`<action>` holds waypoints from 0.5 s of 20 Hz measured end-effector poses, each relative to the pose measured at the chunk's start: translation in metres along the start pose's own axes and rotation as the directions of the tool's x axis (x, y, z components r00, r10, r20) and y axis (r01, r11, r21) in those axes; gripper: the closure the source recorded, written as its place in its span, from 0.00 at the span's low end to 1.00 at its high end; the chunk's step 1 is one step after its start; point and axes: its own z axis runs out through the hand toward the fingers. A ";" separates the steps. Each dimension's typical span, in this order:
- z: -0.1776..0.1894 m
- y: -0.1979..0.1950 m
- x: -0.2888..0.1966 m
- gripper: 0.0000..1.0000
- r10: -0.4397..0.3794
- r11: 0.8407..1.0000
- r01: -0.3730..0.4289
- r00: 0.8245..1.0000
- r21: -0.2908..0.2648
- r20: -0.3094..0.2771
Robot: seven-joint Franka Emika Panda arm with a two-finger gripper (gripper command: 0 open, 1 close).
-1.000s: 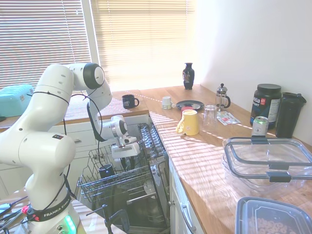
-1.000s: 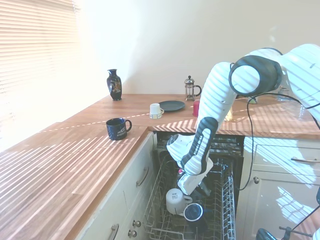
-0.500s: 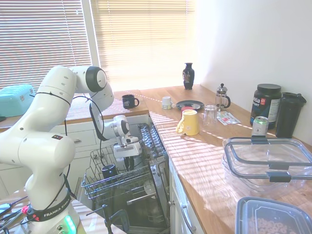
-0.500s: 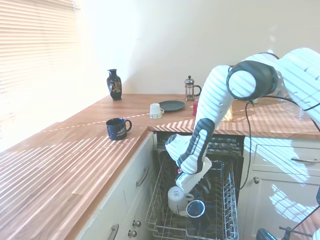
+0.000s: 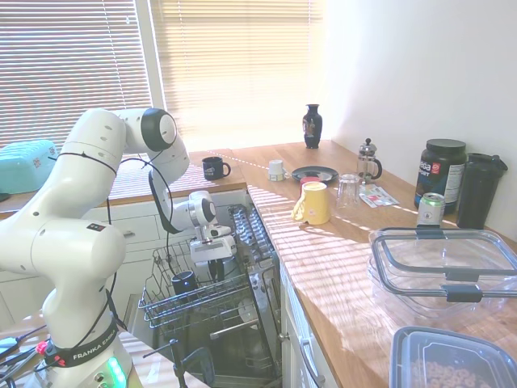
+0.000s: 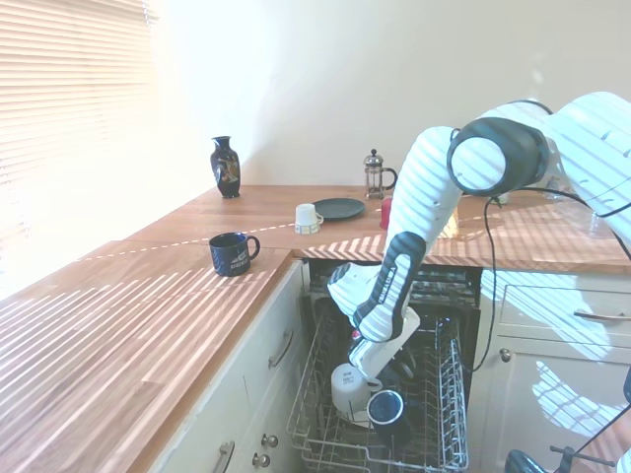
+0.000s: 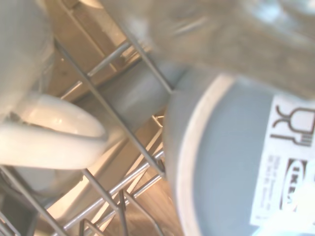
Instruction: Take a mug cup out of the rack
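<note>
The mug cup (image 5: 184,281) (image 6: 386,408) is dark and glossy and lies tilted in the rack (image 5: 161,311) (image 6: 446,434), its base turned toward the second exterior view. A white mug (image 6: 346,387) sits right beside it. My gripper (image 5: 212,263) (image 6: 381,371) reaches down into the rack, directly at the two mugs. Its tips are hidden behind the mugs and the wires. In the wrist view the grey base of the mug cup (image 7: 231,162) with a white label fills the frame, next to the white mug's handle (image 7: 49,135).
The rack is pulled out of the open dishwasher under the wooden counter (image 5: 323,250). On the counter stand a yellow mug (image 5: 313,202), a dark printed mug (image 5: 214,168) (image 6: 232,253), a vase (image 5: 313,125), a French press (image 5: 368,162) and plastic containers (image 5: 440,267).
My gripper, both mugs and the rack have shifted slightly toward the dishwasher. The mug cup is a little higher in the second exterior view.
</note>
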 end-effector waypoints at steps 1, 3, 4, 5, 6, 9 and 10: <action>-0.002 0.000 -0.003 1.00 -0.001 1.000 0.001 1.000 0.004 -0.006; -0.007 0.004 -0.009 1.00 0.002 1.000 -0.002 1.000 0.007 -0.014; -0.007 0.006 -0.011 1.00 0.001 1.000 0.000 1.000 0.014 -0.014; -0.005 0.008 -0.013 1.00 0.001 1.000 -0.001 1.000 0.024 -0.015; -0.005 0.010 -0.014 1.00 0.002 1.000 -0.001 1.000 0.031 -0.017; -0.008 0.016 -0.018 1.00 0.000 0.999 0.002 1.000 0.046 -0.029; -0.011 0.020 -0.021 1.00 0.001 0.999 0.000 0.999 0.048 -0.034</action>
